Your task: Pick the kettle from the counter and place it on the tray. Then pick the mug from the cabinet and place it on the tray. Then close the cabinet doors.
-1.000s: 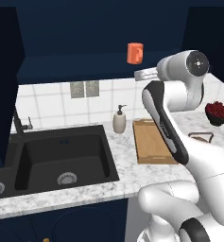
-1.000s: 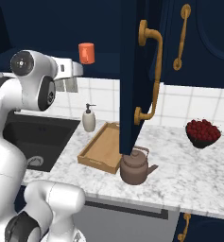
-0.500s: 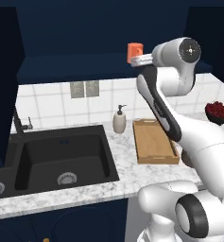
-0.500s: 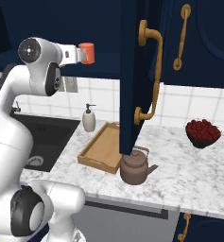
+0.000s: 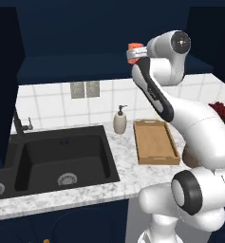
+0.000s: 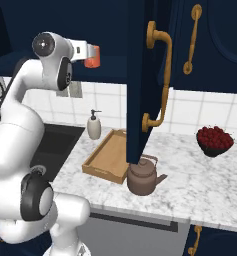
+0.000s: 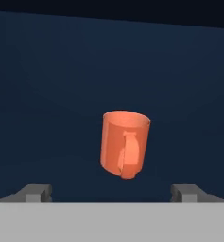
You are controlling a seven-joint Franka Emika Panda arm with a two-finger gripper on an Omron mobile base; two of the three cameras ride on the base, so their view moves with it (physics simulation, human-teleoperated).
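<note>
The orange-red mug [image 7: 124, 144] stands on the dark cabinet [image 5: 76, 61] shelf, its handle turned toward the hand. My gripper [image 7: 112, 193] is open just short of it, with one fingertip [image 7: 35, 191] to each side and nothing between them. From the base, the mug [image 6: 93, 55] sits right at the end of my raised gripper [image 6: 88, 51]. The brown kettle [image 6: 141, 176] rests on the marble counter [image 6: 190, 185] beside the wooden tray [image 6: 107, 157], which holds nothing. One navy cabinet door [image 6: 140, 75] hangs wide open above the kettle.
A cream soap dispenser [image 6: 94, 125] stands to the left of the tray, next to the black sink [image 5: 61, 156]. A dark bowl of red fruit [image 6: 215, 141] sits at the right of the counter. The open door's brass handle [image 6: 160, 80] juts out over the kettle.
The arm has risen and reached toward the cabinet shelf, bringing the hand up to the mug. The jaws have stayed open. Kettle and tray have not moved.
</note>
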